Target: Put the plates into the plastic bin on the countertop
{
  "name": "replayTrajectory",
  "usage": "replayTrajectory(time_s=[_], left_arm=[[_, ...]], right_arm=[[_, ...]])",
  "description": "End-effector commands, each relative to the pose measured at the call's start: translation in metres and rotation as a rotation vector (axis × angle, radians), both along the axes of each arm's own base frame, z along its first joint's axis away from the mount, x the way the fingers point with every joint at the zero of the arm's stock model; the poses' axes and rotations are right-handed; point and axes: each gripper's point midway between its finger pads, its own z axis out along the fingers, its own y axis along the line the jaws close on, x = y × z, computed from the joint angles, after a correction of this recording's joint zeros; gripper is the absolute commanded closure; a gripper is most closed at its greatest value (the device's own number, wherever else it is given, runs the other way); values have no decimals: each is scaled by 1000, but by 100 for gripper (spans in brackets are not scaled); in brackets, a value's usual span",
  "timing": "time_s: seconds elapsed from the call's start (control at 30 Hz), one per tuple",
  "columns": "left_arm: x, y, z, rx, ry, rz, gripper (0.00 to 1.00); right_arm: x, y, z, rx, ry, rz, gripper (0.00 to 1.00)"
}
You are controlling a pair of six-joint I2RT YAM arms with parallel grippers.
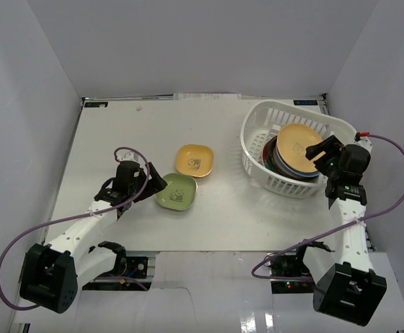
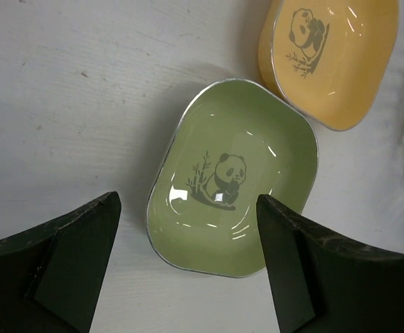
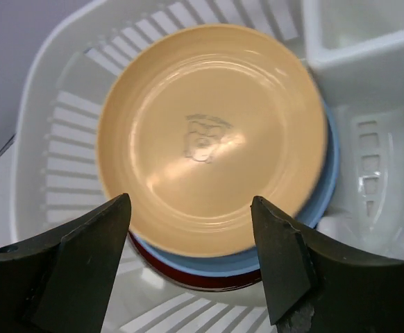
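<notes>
I work in a robotics lab test cell, not a real kitchen. My countertop (image 1: 119,139) is a bare white table, boxed in by plain white walls (image 1: 21,104) on the left, right and far sides. My left arm (image 1: 77,236) and right arm (image 1: 348,232) are bolted at its near edge, with purple cables (image 1: 7,257) looping loose and exposed electronics (image 1: 129,267) beside the bases. The only kitchenware is a green panda dish (image 1: 176,192), a yellow panda dish (image 1: 194,160) and a plastic bin (image 1: 257,163) of plates on the right.
</notes>
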Motion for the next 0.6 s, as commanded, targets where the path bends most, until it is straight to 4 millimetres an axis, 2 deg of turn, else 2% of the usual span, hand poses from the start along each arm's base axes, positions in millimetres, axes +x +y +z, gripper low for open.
replayTrajectory(time_s=[0.0, 0.07, 0.1, 0.13, 0.17, 0.2, 0.27, 0.3, 0.37, 0.4, 0.43, 0.47, 0.5, 0.53, 0.57], left_arm=[[15, 5, 2, 20, -54, 47, 11], [19, 2, -1, 14, -54, 42, 13], [18, 1, -9, 17, -35, 37, 14], [19, 0, -12, 16, -24, 32, 15], [19, -2, -15, 17, -15, 26, 18], [19, -2, -21, 25, 5, 26, 20], [18, 0, -27, 38, 16, 27, 26], [17, 0, -29, 43, 20, 27, 30], [15, 3, -37, 56, 33, 36, 39], [13, 4, -41, 57, 42, 41, 44], [10, 5, -46, 64, 56, 42, 49], [9, 6, -50, 69, 64, 47, 55], [8, 7, -53, 74, 71, 53, 72], [5, 10, -56, 80, 79, 62, 85], [1, 12, -58, 83, 87, 77, 100]], right_arm=[[2, 39, 71, -47, -183, 195, 24], [-1, 64, 90, -56, -228, 278, 24], [-3, 79, 94, -58, -245, 325, 24], [-8, 117, 101, -57, -274, 444, 24], [-11, 136, 108, -64, -288, 498, 26], [-18, 175, 104, -61, -276, 620, 26], [-20, 202, 96, -129, -247, 688, 28], [-26, 236, 89, -150, -216, 778, 28], [-23, 254, 72, -230, -161, 795, 29], [-28, 282, 59, -252, -122, 855, 29], [-24, 288, 52, -289, -103, 829, 29], [-24, 299, 45, -303, -87, 834, 29], [-27, 321, 29, -324, -47, 867, 29], [-22, 323, 21, -349, -27, 828, 29], [-20, 339, 7, -365, -1, 826, 28]])
